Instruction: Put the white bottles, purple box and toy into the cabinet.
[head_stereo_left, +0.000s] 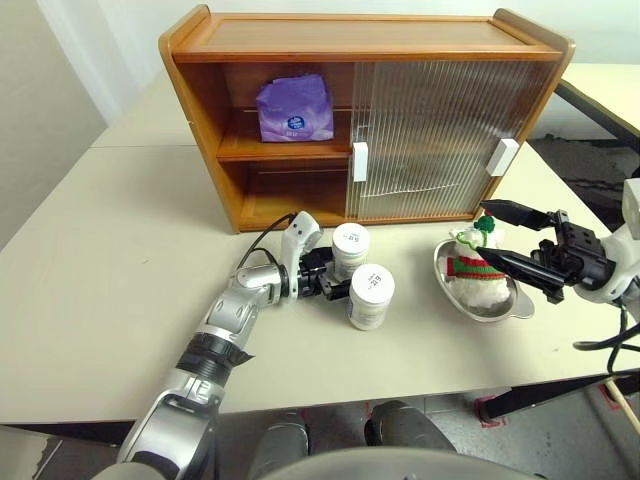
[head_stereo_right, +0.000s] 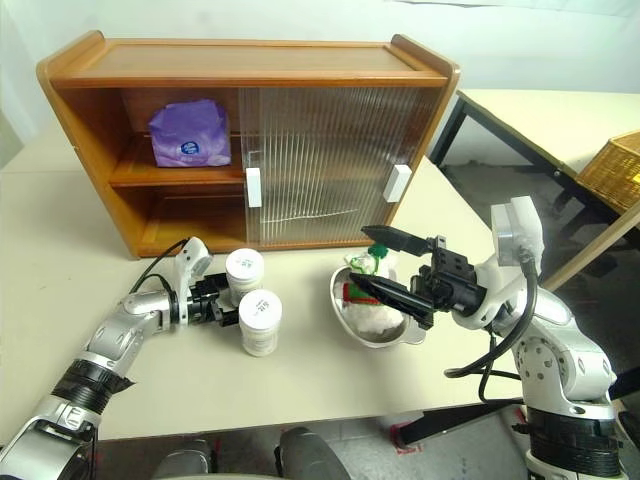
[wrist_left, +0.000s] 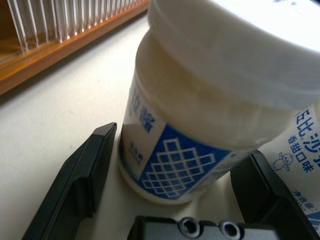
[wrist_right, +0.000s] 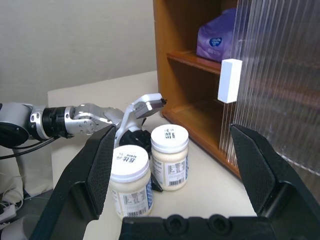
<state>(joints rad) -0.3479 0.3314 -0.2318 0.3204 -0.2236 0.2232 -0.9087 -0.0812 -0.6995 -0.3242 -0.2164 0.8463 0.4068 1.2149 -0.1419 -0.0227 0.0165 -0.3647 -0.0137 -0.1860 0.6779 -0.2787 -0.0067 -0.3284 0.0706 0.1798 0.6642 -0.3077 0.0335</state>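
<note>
left gripper: centre-left of frame, low on table, fingers spread wide around a white bottle, not clamped
white bottles: centre, side by side, upright, below the cabinet's open half
purple box: upper centre-left, on cabinet top shelf
toy: centre-right, in metal dish
right gripper: right edge, above the toy, fingers wide apart, holding nothing

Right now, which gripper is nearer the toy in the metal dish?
Right. The right gripper hovers open just over the toy; the left gripper is across the table, open around a white bottle.
</note>
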